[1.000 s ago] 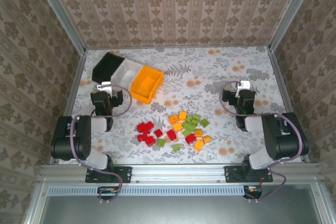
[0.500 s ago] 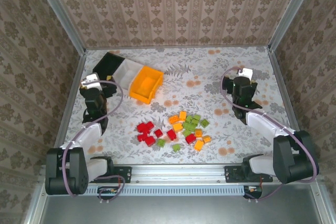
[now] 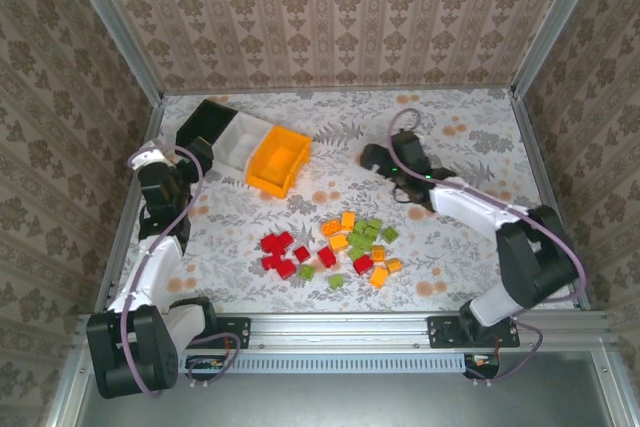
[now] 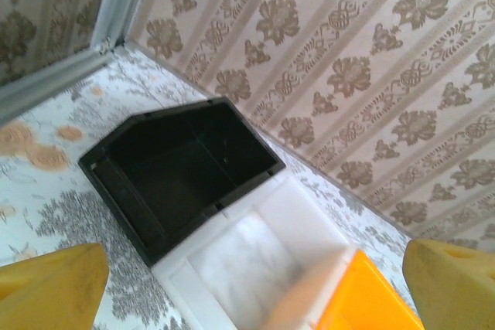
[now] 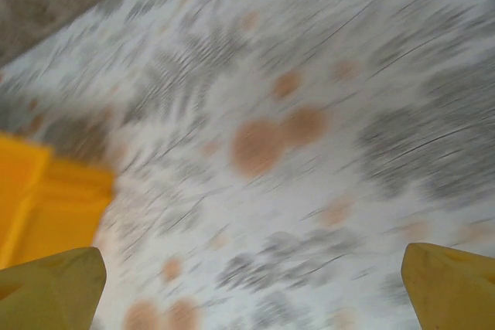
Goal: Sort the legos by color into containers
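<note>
Loosely, legos (image 3: 327,256) lie before the orange-yellow bin (image 3: 270,185); left tool (image 4: 247,284) and right tool (image 5: 247,284) flank it, both spread open.

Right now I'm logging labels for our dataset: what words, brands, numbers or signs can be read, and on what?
None readable. The black bin, white bin, orange-yellow bin and legos bear no print that shows; the wallpaper has only a floral pattern. The right wrist view is blurred.

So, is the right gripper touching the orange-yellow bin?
Apart. The top external view shows a bare stretch of patterned table between the right gripper and the orange-yellow bin.
</note>
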